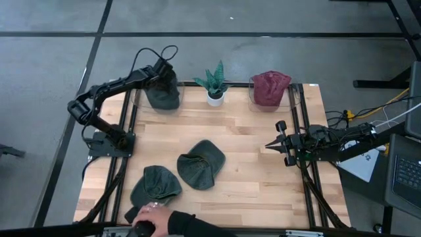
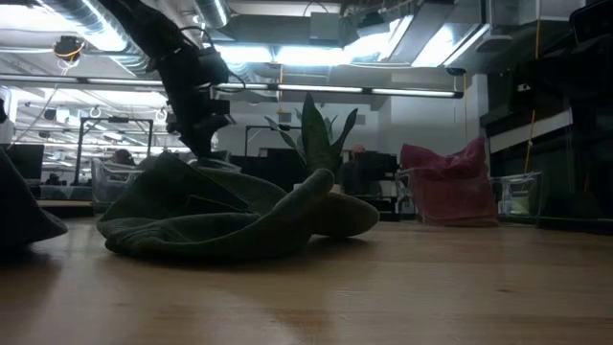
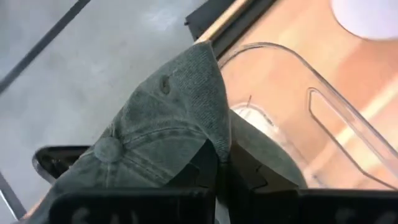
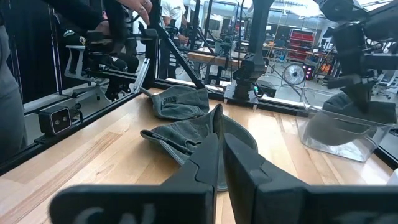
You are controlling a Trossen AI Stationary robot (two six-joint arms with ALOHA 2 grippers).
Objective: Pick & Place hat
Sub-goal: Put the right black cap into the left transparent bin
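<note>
High view: at eleven o'clock the left gripper (image 1: pixel 166 74) has its fingers clamped on a green hat (image 1: pixel 162 93) over the clear bin (image 1: pixel 136 99). Two more hats (image 1: pixel 201 164) lie mid-table (image 1: pixel 263 164) toward seven. Right gripper (image 1: pixel 275 144), fingers closed and empty, waits at three. A person's hand (image 1: pixel 150 212) rests at six.

grey concrete floor (image 1: pixel 52 59) crossed by dark seams around the light wooden table (image 1: pixel 250 164). long ceiling light strips (image 2: pixel 287 53) and exposed ducts overhead. beyond, desks, metal frames and a standing fan (image 4: pixel 292 74).
</note>
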